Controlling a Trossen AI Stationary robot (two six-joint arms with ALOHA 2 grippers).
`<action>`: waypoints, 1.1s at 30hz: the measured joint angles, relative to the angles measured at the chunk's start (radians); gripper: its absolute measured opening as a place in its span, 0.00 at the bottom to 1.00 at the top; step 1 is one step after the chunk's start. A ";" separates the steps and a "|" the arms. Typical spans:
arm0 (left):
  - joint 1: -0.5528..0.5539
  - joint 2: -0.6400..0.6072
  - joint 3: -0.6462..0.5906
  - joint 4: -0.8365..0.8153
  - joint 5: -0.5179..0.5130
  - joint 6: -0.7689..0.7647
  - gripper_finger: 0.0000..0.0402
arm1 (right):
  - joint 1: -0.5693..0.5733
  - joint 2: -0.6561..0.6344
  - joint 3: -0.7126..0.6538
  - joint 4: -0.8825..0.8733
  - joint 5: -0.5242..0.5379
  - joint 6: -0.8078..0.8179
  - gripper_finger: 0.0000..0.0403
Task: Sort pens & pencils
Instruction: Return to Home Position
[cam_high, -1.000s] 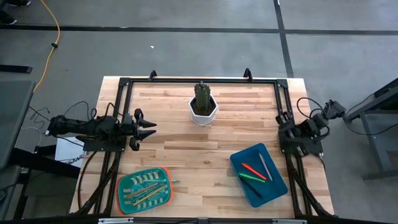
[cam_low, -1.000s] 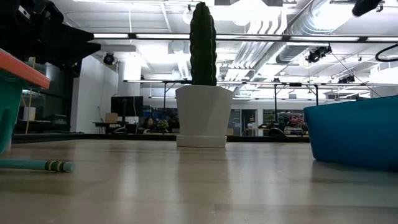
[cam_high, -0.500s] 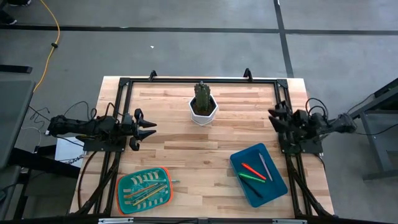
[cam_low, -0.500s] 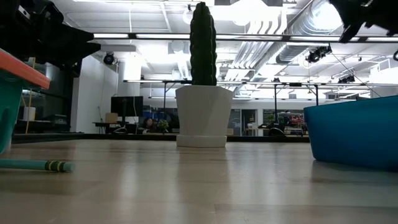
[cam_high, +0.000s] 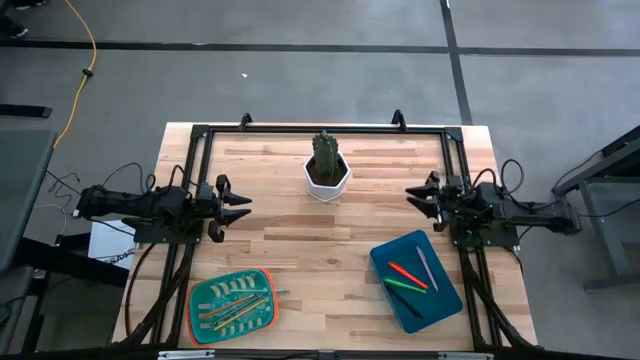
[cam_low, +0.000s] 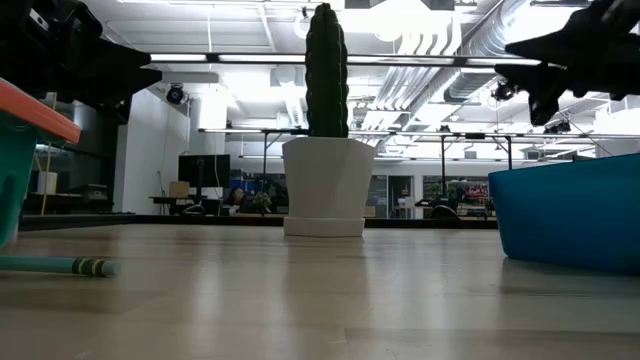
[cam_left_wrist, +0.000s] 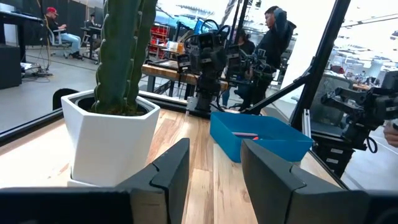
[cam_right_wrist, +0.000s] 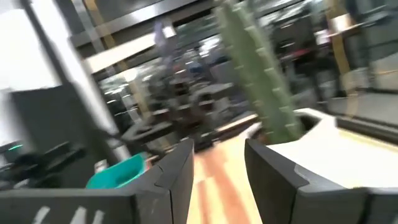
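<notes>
The pens, one pink-red (cam_high: 407, 272), one green (cam_high: 403, 286) and one pale grey (cam_high: 426, 267), lie in a blue bin (cam_high: 440, 297) at the near right. The pencils (cam_high: 232, 306) lie in a teal tray (cam_high: 200, 322) at the near left. One teal pencil (cam_low: 60, 266) rests on the table beside the tray. My left gripper (cam_high: 240, 205) stands open and level at the table's left edge, pointing right. My right gripper (cam_high: 415, 197) stands open at the right edge, pointing left, above and beyond the bin. Both are empty (cam_left_wrist: 214, 168) (cam_right_wrist: 217, 165).
A cactus in a white pot (cam_high: 327, 172) stands at the far middle, between the two grippers. A black frame (cam_high: 320, 128) runs along the table's far and side edges. People (cam_left_wrist: 273, 31) show in the room beyond the table.
My right arm has swung round at its base. Its gripper has come out over the table's right edge, turning toward the table's left. It has tipped down to about level and sunk a little, staying open. Pens and pencils lie as before.
</notes>
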 joint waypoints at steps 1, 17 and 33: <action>0.000 0.000 0.000 0.000 0.000 0.000 0.33 | -0.011 0.000 0.000 -0.001 -0.045 0.005 0.34; 0.000 0.000 0.000 -0.001 0.000 0.051 0.33 | -0.048 0.007 0.001 -0.150 -0.275 0.086 0.34; 0.000 0.000 0.000 0.000 0.000 0.053 0.33 | -0.048 0.008 0.001 -0.151 -0.267 0.352 0.34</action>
